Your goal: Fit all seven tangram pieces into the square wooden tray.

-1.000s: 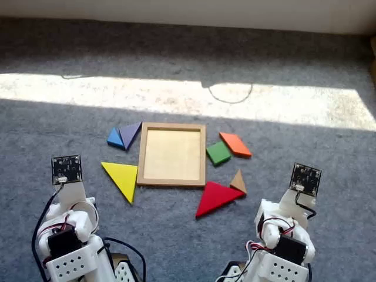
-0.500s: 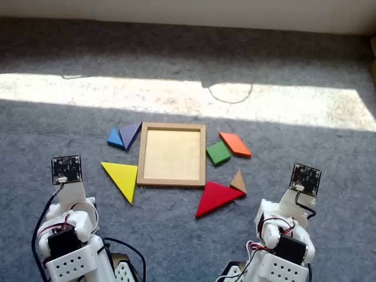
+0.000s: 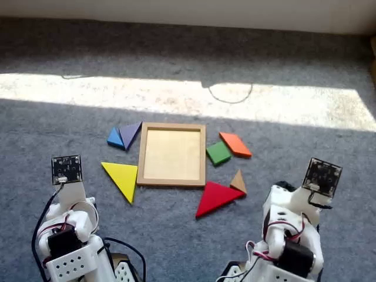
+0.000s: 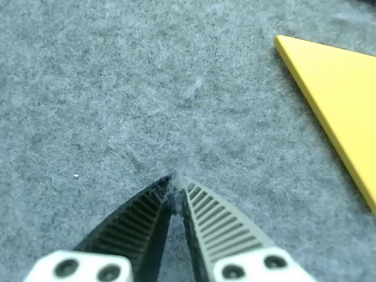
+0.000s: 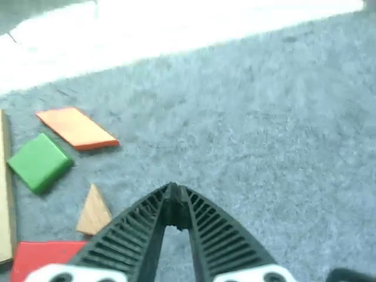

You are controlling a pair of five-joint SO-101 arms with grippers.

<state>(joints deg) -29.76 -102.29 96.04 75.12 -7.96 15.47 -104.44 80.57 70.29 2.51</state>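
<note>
The square wooden tray (image 3: 141, 154) lies empty on the grey carpet. Left of it are a blue triangle (image 3: 114, 138), a purple triangle (image 3: 129, 134) and a large yellow triangle (image 3: 121, 178) (image 4: 341, 106). To its right lie a green square (image 3: 218, 153) (image 5: 37, 161), an orange parallelogram (image 3: 235, 144) (image 5: 75, 127), a small tan triangle (image 3: 238, 181) (image 5: 93, 211) and a large red triangle (image 3: 216, 197) (image 5: 41, 258). My left gripper (image 4: 175, 183) is shut just above the carpet, short of the yellow triangle. My right gripper (image 5: 174, 205) is shut, raised over the carpet right of the tan triangle.
A sunlit band (image 3: 188, 97) crosses the carpet beyond the tray, with a thin cable loop (image 3: 230, 94) on it. Both arm bases (image 3: 67, 241) stand at the near edge. Open carpet surrounds the pieces.
The right arm has lifted and swung a little to the right. The left arm and all pieces are where they were.
</note>
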